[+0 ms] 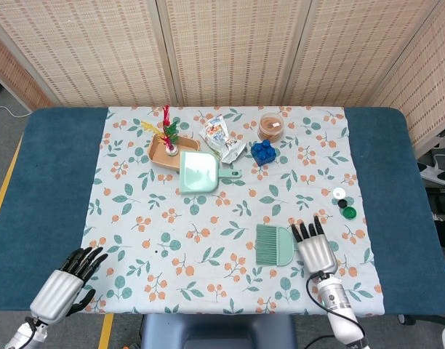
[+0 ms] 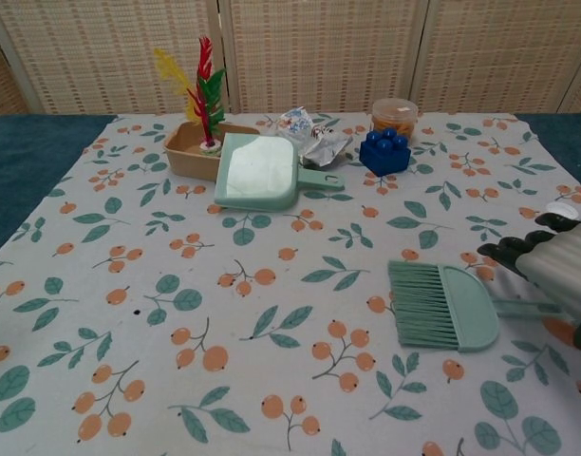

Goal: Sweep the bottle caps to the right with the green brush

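The right hand (image 1: 315, 250) lies with its fingers (image 2: 520, 251) spread and holding nothing just right of the green brush (image 1: 274, 244), a pale-green flat-backed brush lying bristles leftward on the cloth (image 1: 55, 174), and beyond the fingertips sit the white, black and green bottle caps (image 1: 344, 203).

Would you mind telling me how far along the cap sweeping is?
Caps already sit near the cloth's right edge, so sweeping looks done. The brush lies flat on the cloth; the right hand is beside it with fingers extended, apparently not gripping it. Left hand idle. Little seems left.
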You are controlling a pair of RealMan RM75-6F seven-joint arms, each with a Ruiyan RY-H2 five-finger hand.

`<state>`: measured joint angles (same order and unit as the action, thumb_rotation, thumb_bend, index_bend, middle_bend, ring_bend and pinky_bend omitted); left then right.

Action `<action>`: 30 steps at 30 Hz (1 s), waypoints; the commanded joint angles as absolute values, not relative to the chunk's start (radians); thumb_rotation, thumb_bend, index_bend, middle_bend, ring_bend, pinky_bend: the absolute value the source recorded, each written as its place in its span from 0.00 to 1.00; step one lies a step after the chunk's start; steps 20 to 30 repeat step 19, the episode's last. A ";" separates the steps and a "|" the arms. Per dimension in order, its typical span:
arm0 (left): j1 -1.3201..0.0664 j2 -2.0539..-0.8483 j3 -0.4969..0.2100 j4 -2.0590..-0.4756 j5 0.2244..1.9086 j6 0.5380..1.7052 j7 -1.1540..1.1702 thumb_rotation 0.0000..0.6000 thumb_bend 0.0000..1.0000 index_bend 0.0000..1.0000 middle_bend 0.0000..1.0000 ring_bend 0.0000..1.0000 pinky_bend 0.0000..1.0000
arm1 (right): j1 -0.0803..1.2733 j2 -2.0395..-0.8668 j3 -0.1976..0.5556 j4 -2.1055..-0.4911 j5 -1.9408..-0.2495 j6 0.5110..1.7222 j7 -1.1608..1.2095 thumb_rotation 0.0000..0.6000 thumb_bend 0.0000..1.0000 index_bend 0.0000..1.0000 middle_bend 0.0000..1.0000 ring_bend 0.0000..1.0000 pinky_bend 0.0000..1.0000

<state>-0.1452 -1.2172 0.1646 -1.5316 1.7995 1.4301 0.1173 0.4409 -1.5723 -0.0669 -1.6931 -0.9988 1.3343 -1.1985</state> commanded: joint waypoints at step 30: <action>-0.113 -1.188 0.162 -1.553 1.852 1.541 0.074 1.00 0.41 0.00 0.00 0.00 0.09 | -0.005 -1.062 -0.244 -1.667 -1.386 1.755 -0.190 1.00 0.24 0.00 0.00 0.00 0.00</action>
